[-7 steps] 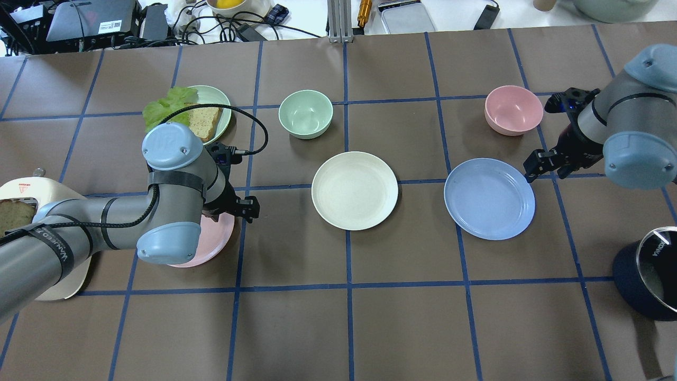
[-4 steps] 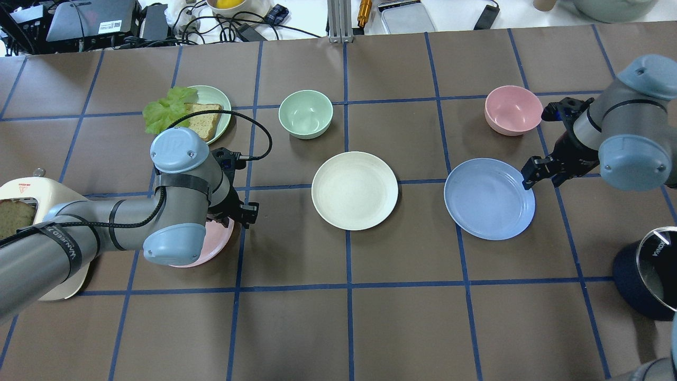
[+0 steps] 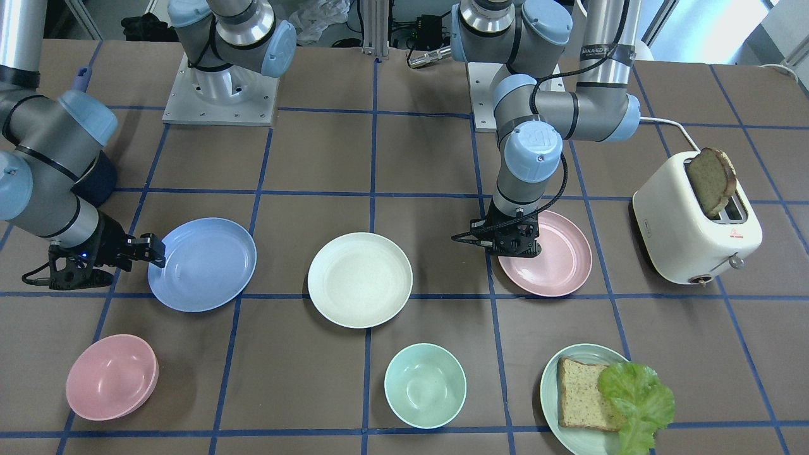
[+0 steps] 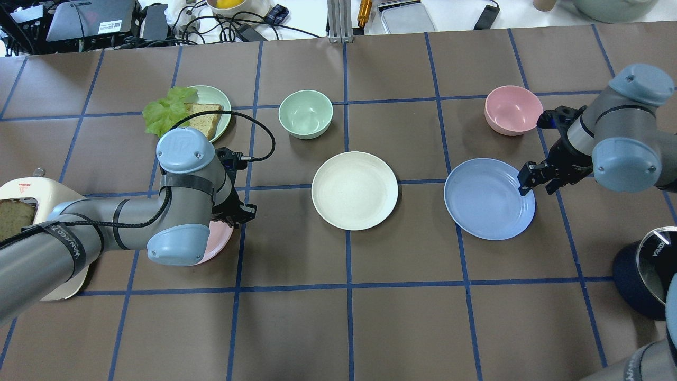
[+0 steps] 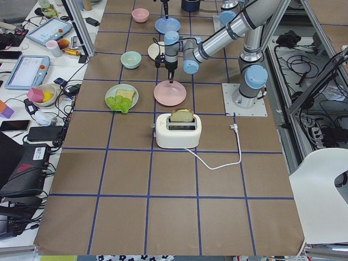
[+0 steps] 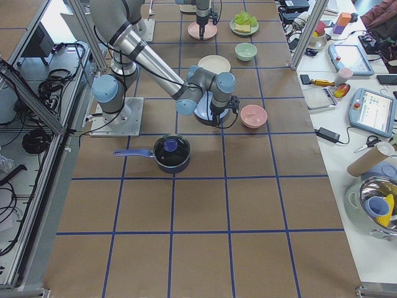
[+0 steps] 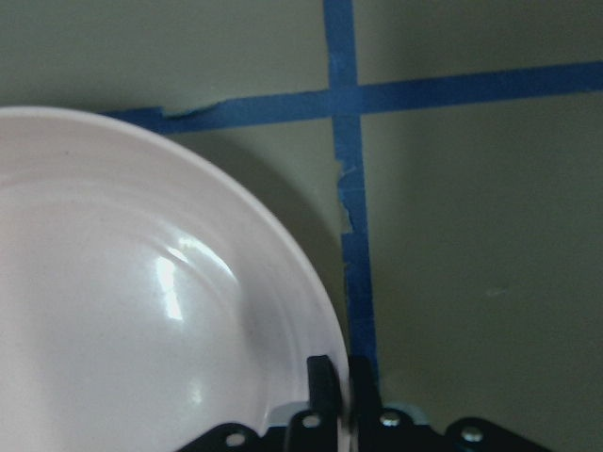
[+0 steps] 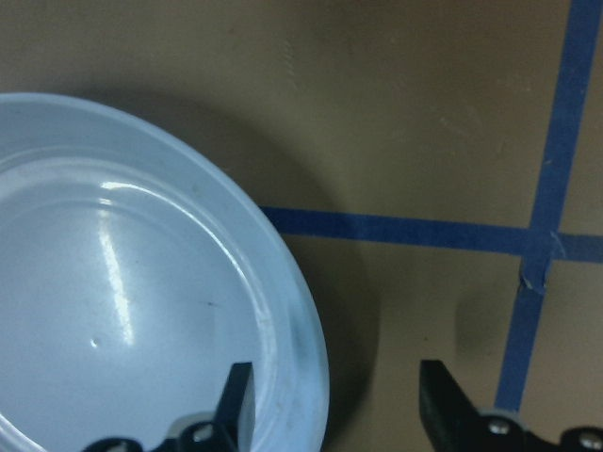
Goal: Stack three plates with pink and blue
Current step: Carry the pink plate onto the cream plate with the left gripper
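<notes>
The pale pink plate (image 4: 219,239) lies at the left, mostly under my left arm; it also shows in the front view (image 3: 559,259). My left gripper (image 4: 241,211) is shut on its right rim, with the rim pinched between the fingers in the left wrist view (image 7: 341,377). The cream-white plate (image 4: 354,190) lies in the middle, untouched. The light blue plate (image 4: 489,198) lies at the right. My right gripper (image 4: 529,182) is open and straddles its right rim: in the right wrist view (image 8: 339,395) one finger is over the plate and one outside it.
A mint bowl (image 4: 305,114) and a pink bowl (image 4: 513,110) stand behind the plates. A mint plate (image 4: 218,100) with bread and lettuce is at the back left. A toaster (image 3: 695,221) stands beside my left arm. A dark pot (image 4: 650,275) stands at the near right.
My left gripper has moved down a little onto the pink plate's rim. My right gripper has moved down to the blue plate's rim. The plates have not moved.
</notes>
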